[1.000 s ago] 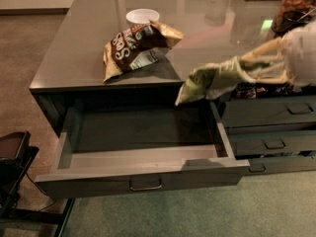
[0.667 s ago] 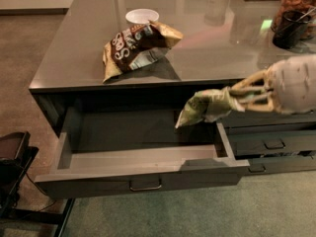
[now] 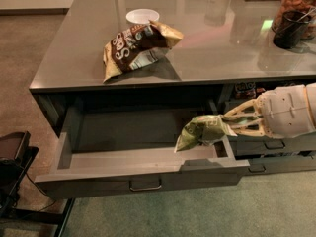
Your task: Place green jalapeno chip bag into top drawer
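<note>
The green jalapeno chip bag (image 3: 202, 131), small and crumpled light green, hangs from my gripper (image 3: 228, 124) just inside the right end of the open top drawer (image 3: 143, 174). The gripper reaches in from the right, with its pale lattice fingers (image 3: 244, 113) shut on the bag's right end. The drawer is pulled far out below the counter; its inside is dark and bare, with a small metal bar handle (image 3: 145, 185) on its flat front. The bag sits low over the drawer's right wall.
A larger brown-and-gold chip bag (image 3: 138, 44) lies on the glass counter (image 3: 207, 58) beside a white bowl (image 3: 142, 17). A dark cup (image 3: 290, 29) and a jar stand at the back right. Narrower drawers (image 3: 276, 147) stack to the right. A black object (image 3: 12, 157) stands at the lower left.
My gripper has carried the green bag down and leftward from counter-edge height into the right end of the open drawer.
</note>
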Robot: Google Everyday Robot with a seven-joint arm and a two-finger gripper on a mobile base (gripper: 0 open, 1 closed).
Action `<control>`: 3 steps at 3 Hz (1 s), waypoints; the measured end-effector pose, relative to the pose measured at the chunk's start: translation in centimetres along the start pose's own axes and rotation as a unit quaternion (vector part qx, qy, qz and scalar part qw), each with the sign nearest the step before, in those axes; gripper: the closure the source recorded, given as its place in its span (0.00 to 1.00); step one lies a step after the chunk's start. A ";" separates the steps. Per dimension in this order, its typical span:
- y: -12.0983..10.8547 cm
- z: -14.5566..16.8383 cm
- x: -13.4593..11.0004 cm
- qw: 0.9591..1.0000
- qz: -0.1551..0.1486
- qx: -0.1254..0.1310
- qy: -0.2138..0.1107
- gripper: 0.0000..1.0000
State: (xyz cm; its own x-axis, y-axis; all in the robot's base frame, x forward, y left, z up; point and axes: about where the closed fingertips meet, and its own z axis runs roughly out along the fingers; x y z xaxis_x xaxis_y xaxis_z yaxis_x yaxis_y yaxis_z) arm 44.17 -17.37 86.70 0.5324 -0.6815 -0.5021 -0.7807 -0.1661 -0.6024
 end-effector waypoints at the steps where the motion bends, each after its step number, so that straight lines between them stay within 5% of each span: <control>1: 0.3 0.4 0.3 1.000 0.003 0.002 0.010 1.00; 3: 0.1 6.1 4.8 0.998 0.000 0.021 0.062 1.00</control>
State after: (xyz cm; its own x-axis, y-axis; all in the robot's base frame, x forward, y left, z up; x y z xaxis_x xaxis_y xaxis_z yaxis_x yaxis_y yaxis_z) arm 48.69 -16.35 80.45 0.4860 -0.7644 -0.4237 -0.7647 -0.1372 -0.6296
